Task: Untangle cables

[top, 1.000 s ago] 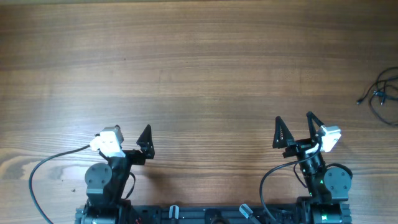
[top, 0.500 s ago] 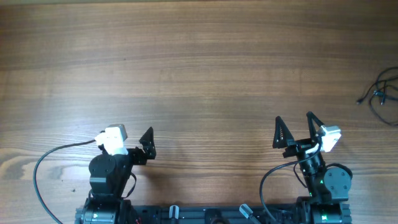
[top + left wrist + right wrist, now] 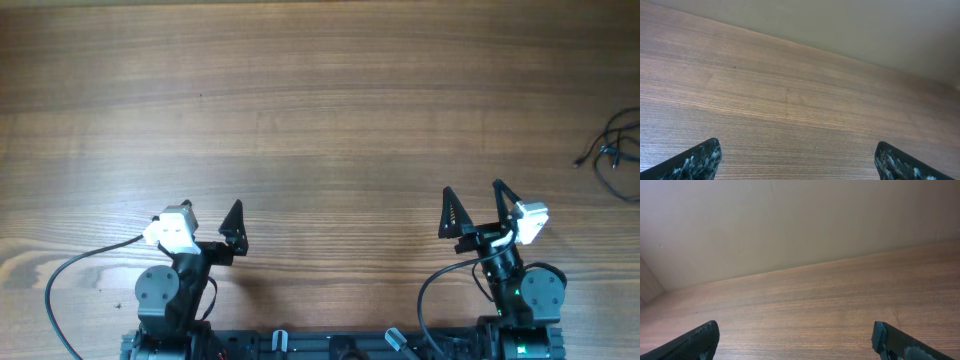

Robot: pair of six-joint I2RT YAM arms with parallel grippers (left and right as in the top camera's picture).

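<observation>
Trailing off-frame at right, thin cables.

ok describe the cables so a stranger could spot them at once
In the overhead view, go to the right edge of the wooden table. The cables are loose loops of black wire lying there, about as thin as the black leads by the arms.
</observation>
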